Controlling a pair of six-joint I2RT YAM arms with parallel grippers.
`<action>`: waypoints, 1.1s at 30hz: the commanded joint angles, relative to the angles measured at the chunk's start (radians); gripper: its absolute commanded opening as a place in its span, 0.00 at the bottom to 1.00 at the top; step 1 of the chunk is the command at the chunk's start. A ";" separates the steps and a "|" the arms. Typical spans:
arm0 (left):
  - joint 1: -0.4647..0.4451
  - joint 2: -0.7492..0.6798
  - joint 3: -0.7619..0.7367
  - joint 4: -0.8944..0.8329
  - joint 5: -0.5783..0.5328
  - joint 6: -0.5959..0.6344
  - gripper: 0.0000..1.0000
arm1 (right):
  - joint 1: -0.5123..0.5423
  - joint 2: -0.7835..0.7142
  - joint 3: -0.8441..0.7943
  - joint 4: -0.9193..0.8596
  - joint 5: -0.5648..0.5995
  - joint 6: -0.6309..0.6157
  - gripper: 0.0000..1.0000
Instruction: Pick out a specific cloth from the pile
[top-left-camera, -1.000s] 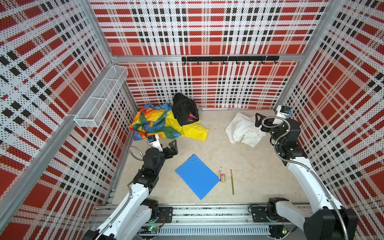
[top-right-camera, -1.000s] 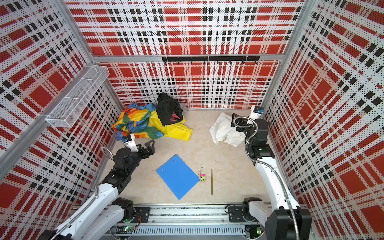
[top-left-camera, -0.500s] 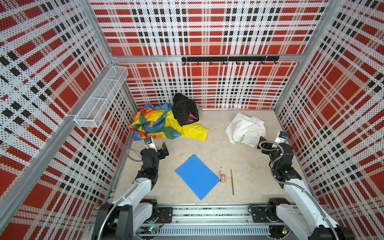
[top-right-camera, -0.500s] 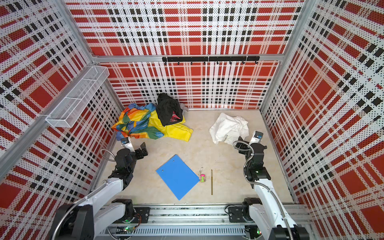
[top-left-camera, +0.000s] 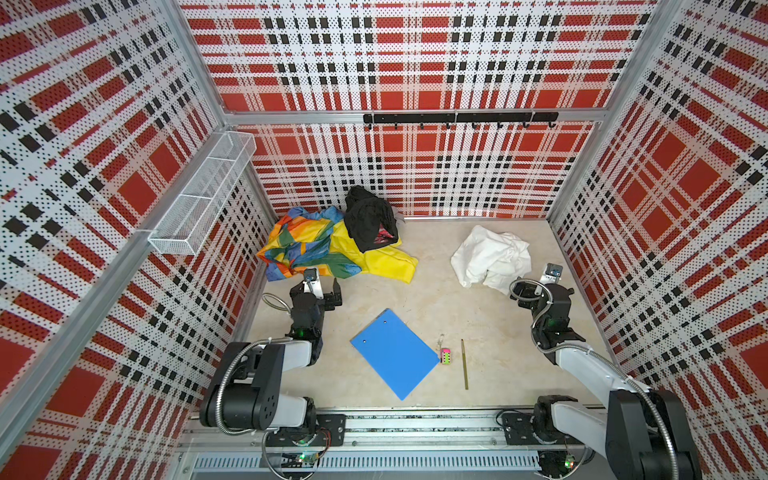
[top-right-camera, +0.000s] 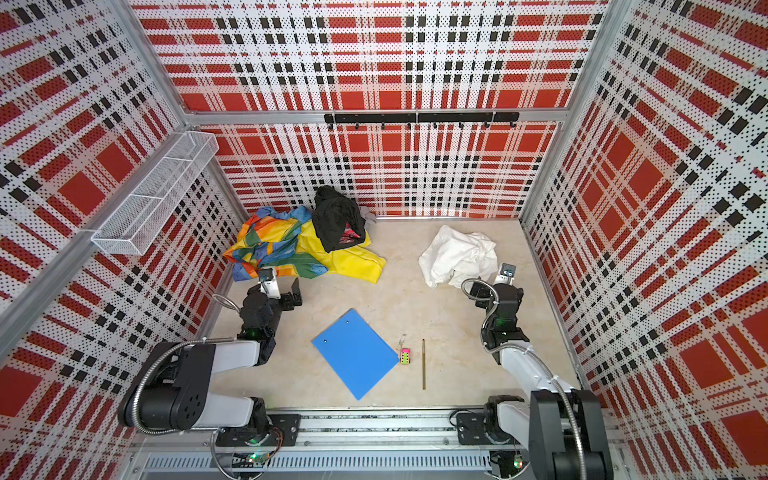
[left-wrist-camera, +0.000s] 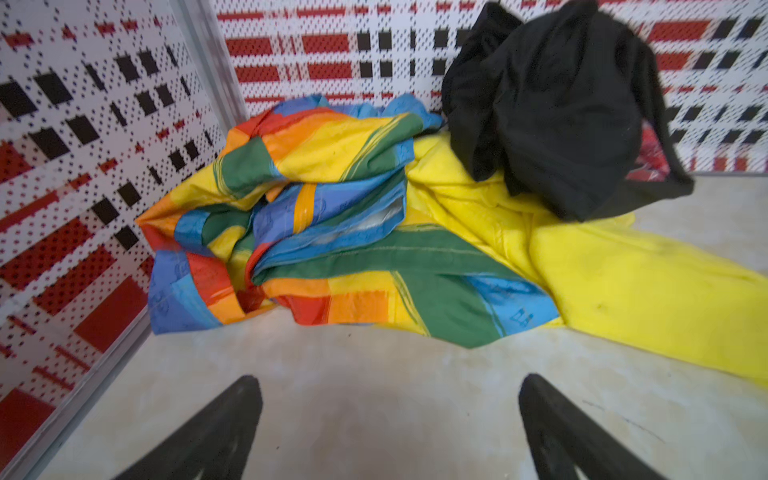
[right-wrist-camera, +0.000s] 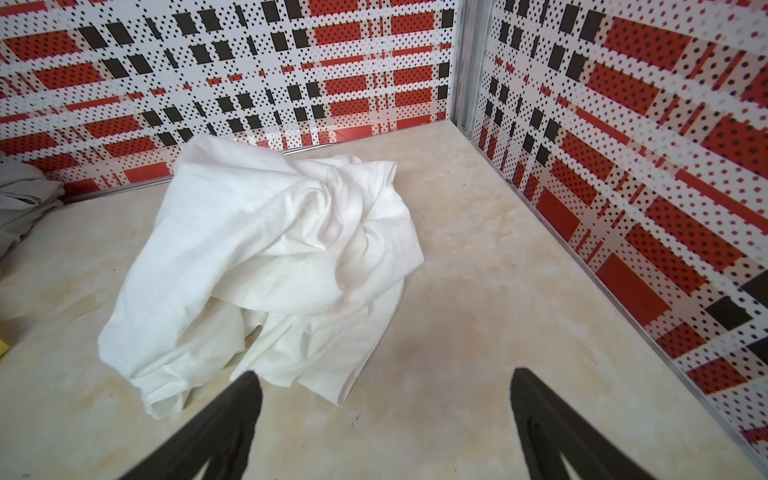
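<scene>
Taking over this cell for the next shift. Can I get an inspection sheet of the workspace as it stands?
Surface: beige table, faintly stained.
Job's things: white cloth crumpled, apart from the pile in the far left corner.
Clutter: blue clipboard, thin stick, small pink-green trinket.
Grippers: left gripper and right gripper open, empty.
Cables: hose loops at both wrists, no snag seen.
Surroundings: plaid walls, wire basket, hook rail.
</scene>
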 joint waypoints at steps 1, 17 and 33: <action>0.007 0.111 -0.043 0.258 0.054 0.010 0.99 | -0.003 0.050 -0.028 0.231 0.003 -0.042 1.00; 0.074 0.129 0.010 0.174 0.152 -0.046 0.99 | -0.003 0.381 -0.159 0.836 -0.021 -0.135 1.00; 0.073 0.128 0.012 0.173 0.149 -0.045 0.99 | -0.005 0.383 -0.176 0.875 -0.060 -0.146 1.00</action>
